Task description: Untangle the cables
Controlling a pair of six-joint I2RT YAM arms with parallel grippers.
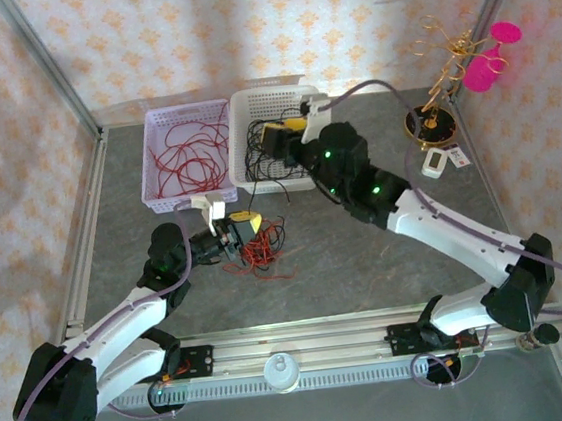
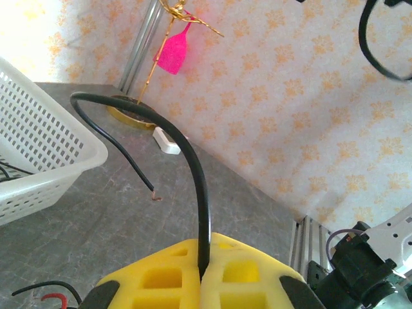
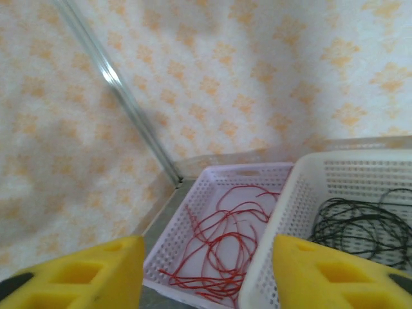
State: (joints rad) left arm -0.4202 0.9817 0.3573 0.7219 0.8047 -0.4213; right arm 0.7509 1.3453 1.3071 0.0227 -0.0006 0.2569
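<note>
In the top external view, a small clump of cables (image 1: 261,252), red and black, is seen lying on the grey table (image 1: 367,262) just in front of the left gripper (image 1: 243,222). Farther back, loose red wires (image 1: 185,155) are held in a lavender basket (image 1: 186,109), and black wires (image 1: 256,163) in the white basket (image 1: 269,93) beside it. The right gripper (image 1: 279,130) is positioned over the white basket. A gold wire stand (image 1: 435,104) is placed at the far right.

From the left wrist, the left gripper (image 2: 205,273) is shown with its yellow pads (image 2: 161,277) pressed together on a single black cable (image 2: 193,167), which arches up and over to a bare end hanging above the table. Part of the white basket (image 2: 45,151) is visible to the left.

From the right wrist, the right gripper (image 3: 206,277) is seen with its yellow pads (image 3: 87,273) set well apart and nothing between them. Below it, the red wires (image 3: 222,238) are coiled in the lavender basket (image 3: 212,177), and the black wires (image 3: 360,225) in the white basket (image 3: 277,232).
</note>
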